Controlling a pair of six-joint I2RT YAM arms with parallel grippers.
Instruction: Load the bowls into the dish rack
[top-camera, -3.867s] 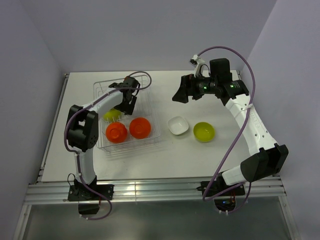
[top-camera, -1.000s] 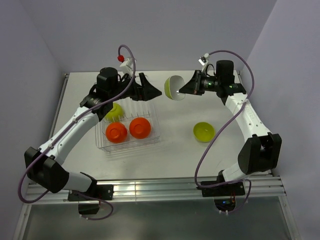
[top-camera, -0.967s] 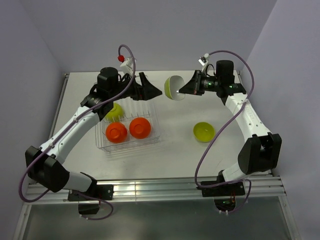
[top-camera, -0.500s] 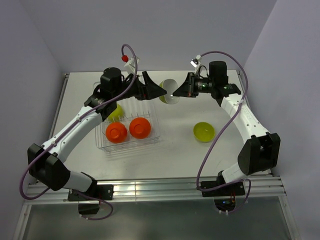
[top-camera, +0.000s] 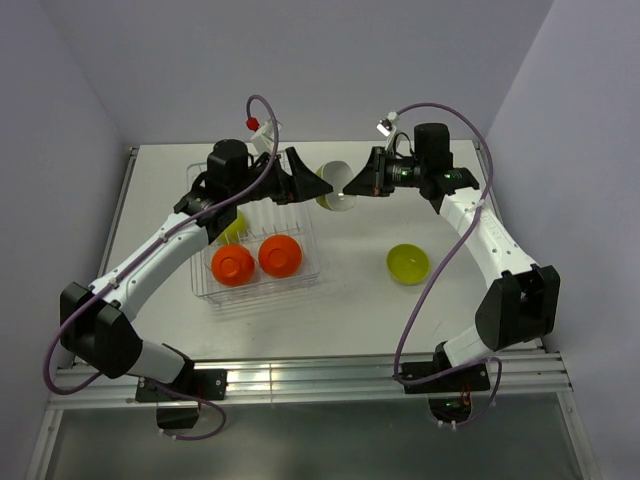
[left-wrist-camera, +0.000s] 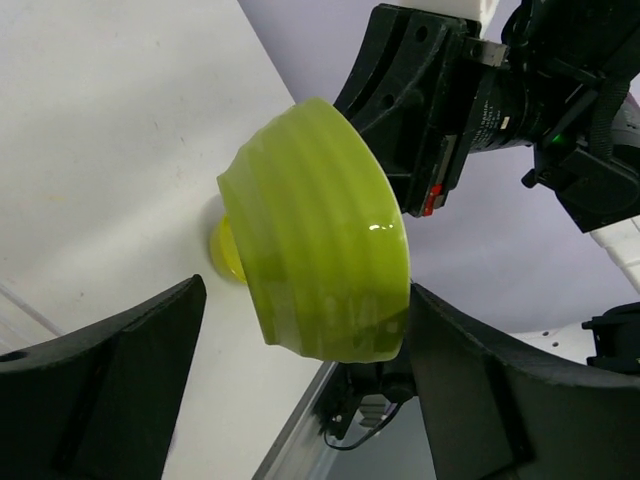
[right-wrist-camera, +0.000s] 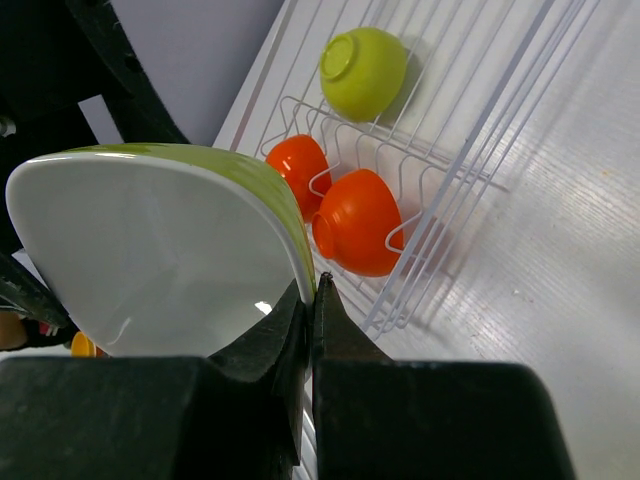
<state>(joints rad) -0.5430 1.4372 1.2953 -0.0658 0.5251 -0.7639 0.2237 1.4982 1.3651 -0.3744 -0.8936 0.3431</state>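
Observation:
My right gripper (right-wrist-camera: 312, 285) is shut on the rim of a bowl (right-wrist-camera: 160, 250) that is white inside and lime green outside. It holds this bowl (top-camera: 337, 187) on its side in the air, just right of the dish rack (top-camera: 305, 272). My left gripper (left-wrist-camera: 305, 290) stands open around the bowl (left-wrist-camera: 320, 270): the right finger (left-wrist-camera: 470, 390) is against its wall, the left finger (left-wrist-camera: 110, 390) stands apart. Two orange bowls (top-camera: 233, 265) (top-camera: 281, 255) and a green bowl (top-camera: 229, 228) sit in the rack. Another green bowl (top-camera: 408, 263) rests upright on the table.
The wire rack (right-wrist-camera: 450, 170) lies left of centre on the white table (top-camera: 360, 310), with both arms meeting above its far right corner. Grey walls close in the back and the sides. A metal rail (top-camera: 300, 378) runs along the near edge.
The right arm has carried the bowl left toward the rack. The left gripper has reached in around the bowl, and its jaws have narrowed.

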